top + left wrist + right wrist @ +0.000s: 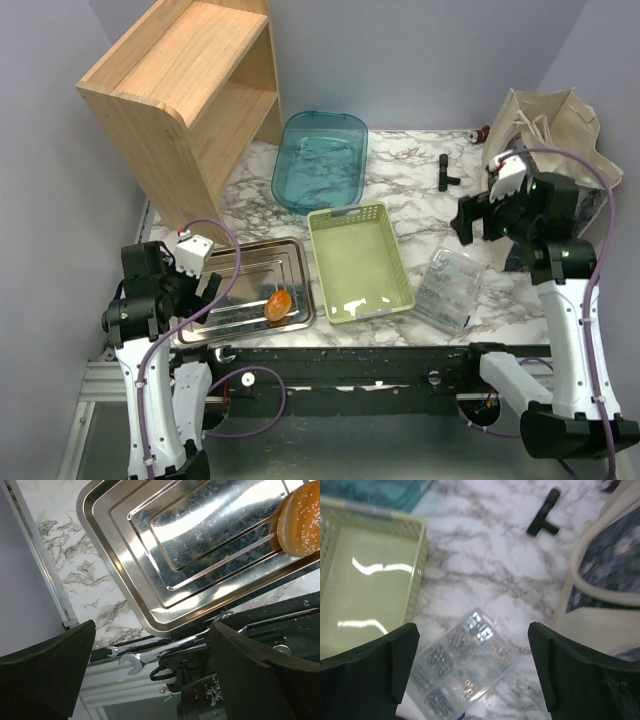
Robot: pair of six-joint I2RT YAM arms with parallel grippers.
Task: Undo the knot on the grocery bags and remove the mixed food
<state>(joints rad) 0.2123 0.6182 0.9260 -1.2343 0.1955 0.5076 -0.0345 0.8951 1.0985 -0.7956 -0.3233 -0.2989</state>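
A: Quick, where were your claws, and where were the bags?

B: Your left gripper [152, 630] hung spread wide and empty over the near-left corner of the shiny steel tray [250, 258]. Your right gripper [472, 627] gaped wide too, empty, pointed down at the clear plastic compartment box of small hardware [448, 288]. No thin plastic grocery bags showed in any view. The only food in sight was one sesame-topped brown bread roll [278, 302] at the tray's near right.

A: Risks?

B: Reaching right, you could've snagged the beige canvas tote bag [560, 120] at the far right, or shoved the clear box off the near edge. On the left, a low sweep could've clipped the tray rim and rolled the bun.

A: Room?

B: You had bare marble tabletop [420, 215] between the pale green slotted basket [345, 212] and the tote, with the clear box and a black T-shaped tool [445, 172] on it. The tall wooden shelf [190, 90] walled off the far left.
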